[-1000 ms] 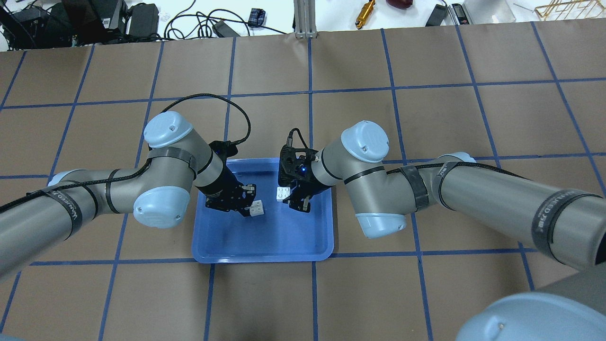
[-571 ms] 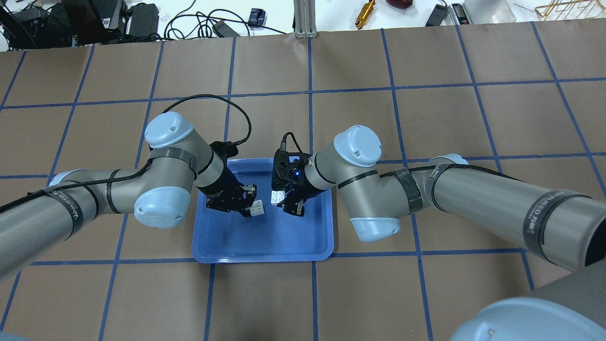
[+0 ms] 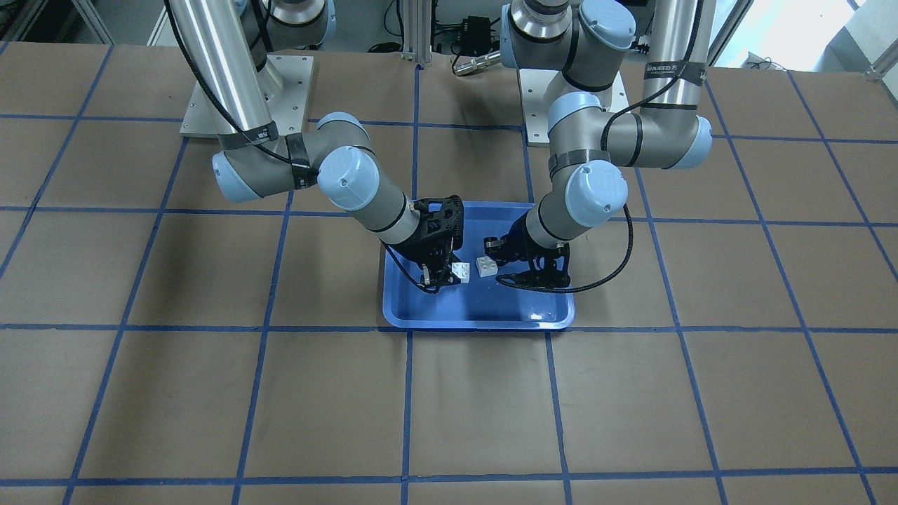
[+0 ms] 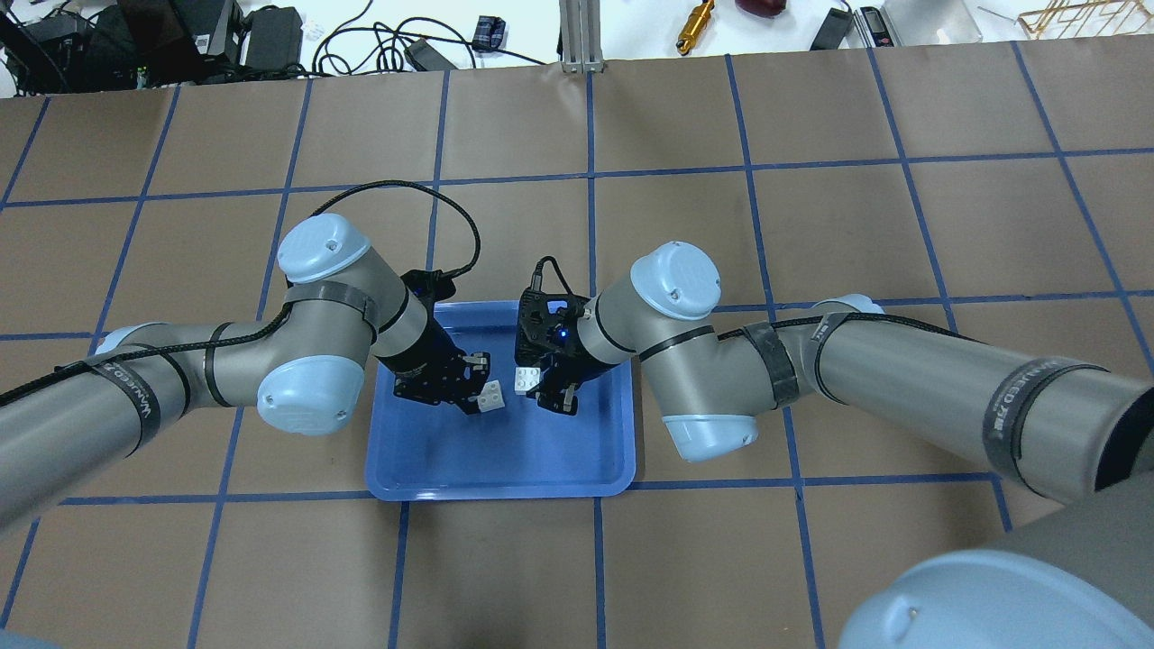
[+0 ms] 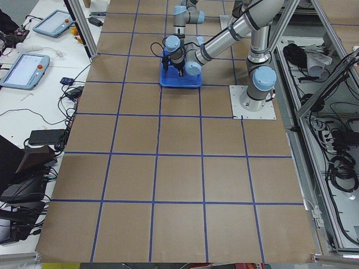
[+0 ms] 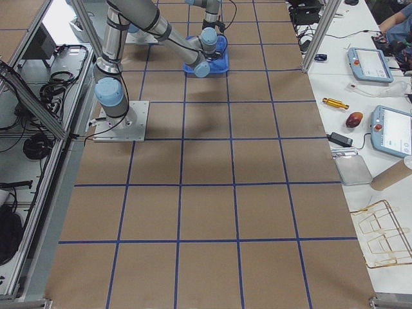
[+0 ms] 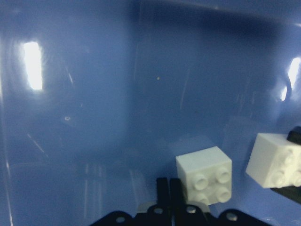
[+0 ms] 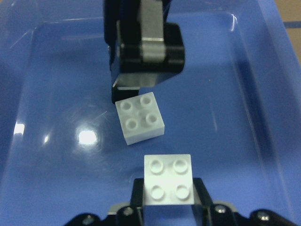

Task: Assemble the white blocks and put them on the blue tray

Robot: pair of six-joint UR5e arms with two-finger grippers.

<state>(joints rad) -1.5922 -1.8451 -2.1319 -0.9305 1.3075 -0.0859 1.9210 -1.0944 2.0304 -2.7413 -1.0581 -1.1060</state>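
Observation:
The blue tray [image 4: 498, 491] lies at the table's middle. My left gripper [image 4: 480, 395] is shut and empty, beside one white block [image 4: 492, 395], tilted. My right gripper [image 4: 541, 386] is shut on the other white block [image 4: 528, 379], studs up, close to the right of the first. A narrow gap separates the two blocks. In the right wrist view my block [image 8: 168, 180] sits between my fingers, with the other block [image 8: 140, 117] just beyond. In the left wrist view the held block [image 7: 204, 181] is near the other block [image 7: 277, 165].
Both forearms lean in over the tray's far half, also seen in the front view [image 3: 477, 324]. Brown grid table with blue tape lines surrounds the tray. Cables and tools [image 4: 694, 25] lie past the far edge.
My right gripper has moved left with its white block, closing most of the gap to the other block. The left arm has barely moved.

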